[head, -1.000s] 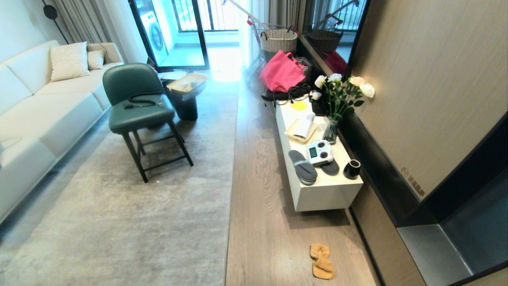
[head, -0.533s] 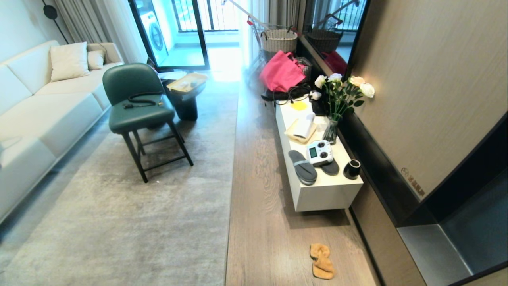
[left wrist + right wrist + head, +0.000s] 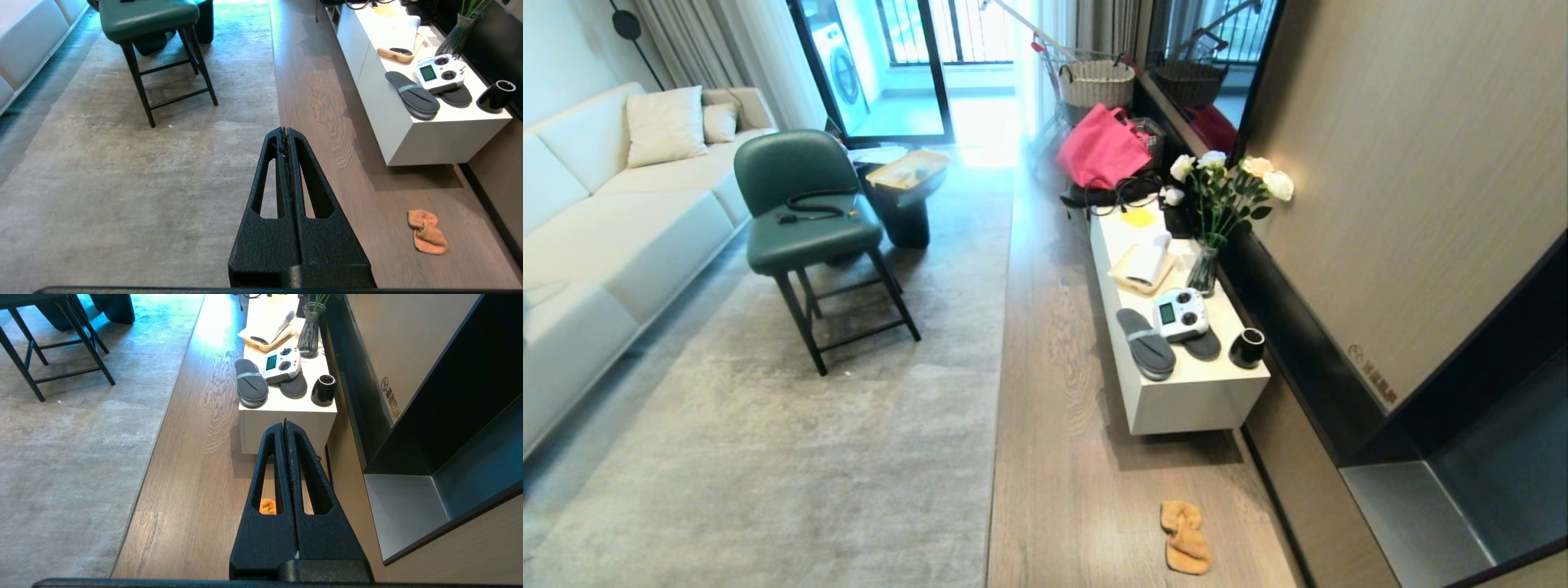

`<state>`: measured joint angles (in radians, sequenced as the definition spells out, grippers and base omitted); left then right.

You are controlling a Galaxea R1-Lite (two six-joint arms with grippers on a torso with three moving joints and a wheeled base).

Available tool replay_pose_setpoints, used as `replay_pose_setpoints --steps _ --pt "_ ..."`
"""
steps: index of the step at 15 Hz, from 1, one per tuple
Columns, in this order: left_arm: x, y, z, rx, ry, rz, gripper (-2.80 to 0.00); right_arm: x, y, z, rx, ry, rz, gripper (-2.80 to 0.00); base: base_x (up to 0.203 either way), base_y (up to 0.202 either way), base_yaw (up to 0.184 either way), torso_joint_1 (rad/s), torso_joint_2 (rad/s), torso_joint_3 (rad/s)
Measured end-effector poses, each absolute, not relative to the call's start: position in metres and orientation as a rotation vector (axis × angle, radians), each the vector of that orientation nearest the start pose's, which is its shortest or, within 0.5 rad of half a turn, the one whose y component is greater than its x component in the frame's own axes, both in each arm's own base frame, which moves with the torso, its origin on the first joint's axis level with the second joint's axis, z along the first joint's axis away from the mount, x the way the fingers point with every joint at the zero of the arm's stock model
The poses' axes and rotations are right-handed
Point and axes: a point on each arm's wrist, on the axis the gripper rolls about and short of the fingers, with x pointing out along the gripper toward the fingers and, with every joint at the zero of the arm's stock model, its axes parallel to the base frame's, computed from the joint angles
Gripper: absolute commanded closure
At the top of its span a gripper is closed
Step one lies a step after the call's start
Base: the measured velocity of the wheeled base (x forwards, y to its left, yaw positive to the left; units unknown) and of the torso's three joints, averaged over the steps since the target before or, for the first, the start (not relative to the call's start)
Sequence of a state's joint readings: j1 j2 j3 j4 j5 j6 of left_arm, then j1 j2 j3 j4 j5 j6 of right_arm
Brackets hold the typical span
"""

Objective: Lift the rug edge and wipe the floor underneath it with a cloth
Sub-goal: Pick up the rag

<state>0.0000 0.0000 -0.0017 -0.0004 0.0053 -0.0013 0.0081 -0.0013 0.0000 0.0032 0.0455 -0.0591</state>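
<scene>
1. Orange-tan against brown planks, the cloth [image 3: 1185, 537] lies crumpled on the floor [image 3: 1062, 457], off the near end of the white table [image 3: 1192, 404] and close to the dark wall base on my right. It sits well apart from the rug edge [image 3: 999, 392].

2. Nothing has changed over the last second: the head view shows the same room framed the same way, the cloth in the same spot, the rug [image 3: 833, 457] flat along its whole border. Neither of my arms enters that view.

3. My left gripper [image 3: 285, 131] hangs above the rug edge, jaws pressed together and holding nothing; its wrist view shows the border running straight past the tips.

4. My right gripper [image 3: 284, 424] is likewise closed and empty, hanging over the floor near the table's near end. The cloth [image 3: 267, 506] peeks through a slot in one finger, so it lies below and nearer to me than the tips.

5. I judge that the task has not started: the rug lies unlifted and the cloth ungrasped.

6. The grey slippers [image 3: 1146, 343], a remote and a black cup [image 3: 1247, 347] rest on the table's near end; none of them is my concern.

7. A sensible first move would be to part the right jaws and lower them onto the cloth, since that arm is nearer.
</scene>
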Motion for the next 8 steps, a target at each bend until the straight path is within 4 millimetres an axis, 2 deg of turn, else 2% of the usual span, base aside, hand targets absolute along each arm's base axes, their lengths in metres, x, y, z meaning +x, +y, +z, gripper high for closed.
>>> replay_pose_setpoints --steps 4,8 --pt "-0.0229 0.0001 0.0760 -0.001 -0.002 0.005 0.00 -0.0229 0.0008 0.0751 -0.060 0.000 0.053 0.00 0.000 0.000 0.000 0.000 0.00 0.000" --pt "-0.0229 0.0001 0.0760 -0.001 -0.003 0.005 0.00 -0.0229 0.0008 0.0751 -0.059 0.000 0.054 0.00 0.000 0.000 0.000 -0.093 0.19 0.117"
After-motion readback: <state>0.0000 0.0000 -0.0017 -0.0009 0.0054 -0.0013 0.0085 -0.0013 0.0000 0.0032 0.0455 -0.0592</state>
